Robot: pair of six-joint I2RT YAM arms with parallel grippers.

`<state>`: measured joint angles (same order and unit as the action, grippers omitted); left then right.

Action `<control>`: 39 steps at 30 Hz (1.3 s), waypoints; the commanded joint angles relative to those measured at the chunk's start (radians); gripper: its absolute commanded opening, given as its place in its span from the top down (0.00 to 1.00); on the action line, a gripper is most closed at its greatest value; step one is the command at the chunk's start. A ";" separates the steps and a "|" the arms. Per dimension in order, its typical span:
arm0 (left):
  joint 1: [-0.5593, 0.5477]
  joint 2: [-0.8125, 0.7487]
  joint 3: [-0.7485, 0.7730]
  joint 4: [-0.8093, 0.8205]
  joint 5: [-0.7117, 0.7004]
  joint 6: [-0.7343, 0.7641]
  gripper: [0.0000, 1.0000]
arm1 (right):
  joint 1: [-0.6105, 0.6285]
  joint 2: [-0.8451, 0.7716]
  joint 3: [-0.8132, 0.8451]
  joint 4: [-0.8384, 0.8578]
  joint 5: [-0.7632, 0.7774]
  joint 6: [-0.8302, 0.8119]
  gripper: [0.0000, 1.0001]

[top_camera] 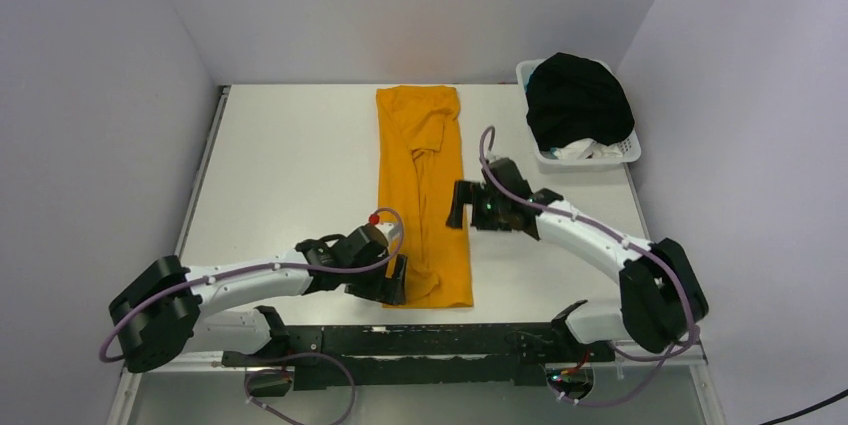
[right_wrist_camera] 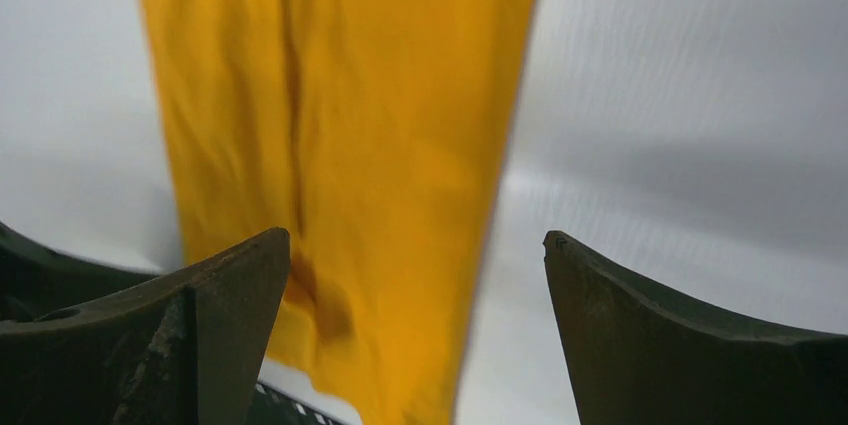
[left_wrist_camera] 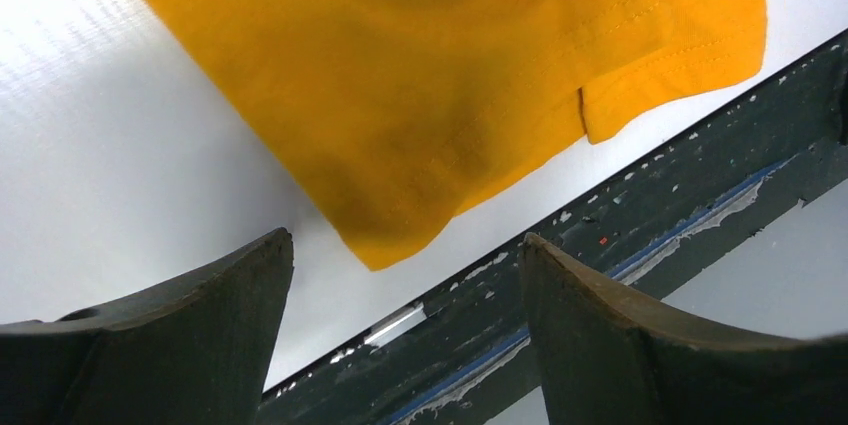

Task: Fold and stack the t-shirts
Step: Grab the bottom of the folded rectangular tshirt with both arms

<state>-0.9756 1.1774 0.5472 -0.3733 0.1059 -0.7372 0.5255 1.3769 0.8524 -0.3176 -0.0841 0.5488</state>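
Mustard-orange t-shirt [top_camera: 424, 195] (plain, hem stitched in matching thread) on a white table [top_camera: 290, 175]; black shirt [top_camera: 578, 105] in a white basket [top_camera: 630, 152].

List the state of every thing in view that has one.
orange t-shirt, folded into a long strip, flat on table, unheld
basket, upright, filled
black t-shirt, crumpled, heaped in basket
left claw, open, over shirt's near left corner
right claw, open, over shirt's right edge
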 commanded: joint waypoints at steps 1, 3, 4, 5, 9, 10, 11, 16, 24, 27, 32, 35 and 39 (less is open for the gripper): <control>-0.025 0.058 0.020 0.094 -0.006 -0.064 0.18 | 0.053 -0.141 -0.151 -0.069 -0.024 0.091 0.00; -0.035 0.092 0.023 0.091 -0.026 -0.082 0.27 | 0.075 -0.196 -0.199 -0.105 -0.054 0.116 0.00; -0.038 0.109 0.026 0.078 -0.033 -0.091 0.29 | 0.085 -0.220 -0.220 -0.118 -0.062 0.131 0.00; -0.045 0.123 0.029 0.067 -0.049 -0.103 0.34 | 0.094 -0.251 -0.245 -0.121 -0.084 0.145 0.00; -0.061 0.153 0.055 -0.021 -0.094 -0.120 0.61 | 0.119 -0.306 -0.327 -0.096 -0.172 0.203 0.02; -0.065 0.146 0.057 -0.041 -0.101 -0.121 0.67 | 0.125 -0.313 -0.337 -0.100 -0.187 0.213 0.03; -0.068 0.139 0.055 -0.059 -0.103 -0.124 0.72 | 0.132 -0.322 -0.344 -0.108 -0.197 0.217 0.04; -0.069 0.116 0.051 -0.109 -0.103 -0.142 0.89 | 0.152 -0.353 -0.369 -0.203 -0.187 0.221 0.11; -0.071 0.103 0.032 -0.097 -0.096 -0.164 0.97 | 0.198 -0.288 -0.426 -0.086 -0.283 0.273 0.30; -0.071 0.093 0.014 -0.079 -0.075 -0.173 0.97 | 0.236 -0.247 -0.415 -0.095 -0.265 0.284 0.39; -0.071 0.077 -0.021 -0.035 -0.062 -0.187 0.97 | 0.242 -0.214 -0.441 -0.081 -0.205 0.344 0.74; -0.071 0.063 -0.029 -0.070 -0.083 -0.201 0.99 | 0.243 -0.243 -0.453 -0.111 -0.178 0.350 1.00; -0.071 0.023 -0.072 -0.093 -0.062 -0.204 1.00 | 0.243 -0.280 -0.463 -0.158 -0.201 0.331 1.00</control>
<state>-1.0374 1.2327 0.5282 -0.3866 0.0288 -0.9298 0.7631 1.1362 0.4072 -0.4164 -0.3054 0.8726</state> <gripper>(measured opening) 0.040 0.019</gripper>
